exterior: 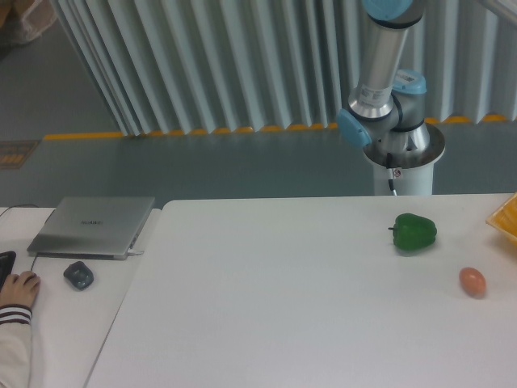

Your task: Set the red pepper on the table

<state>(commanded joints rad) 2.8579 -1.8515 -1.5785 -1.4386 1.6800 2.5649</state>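
Observation:
The red pepper is out of view. The white table fills the lower middle and right of the camera view. Behind its far edge stands the arm's base and lower links, rising out of the top of the frame. The gripper is out of view.
A green bell pepper lies on the table at the right, with a small orange-brown egg-shaped thing nearer the front right. A yellow object pokes in at the right edge. On the left desk lie a closed laptop, a mouse and a person's hand.

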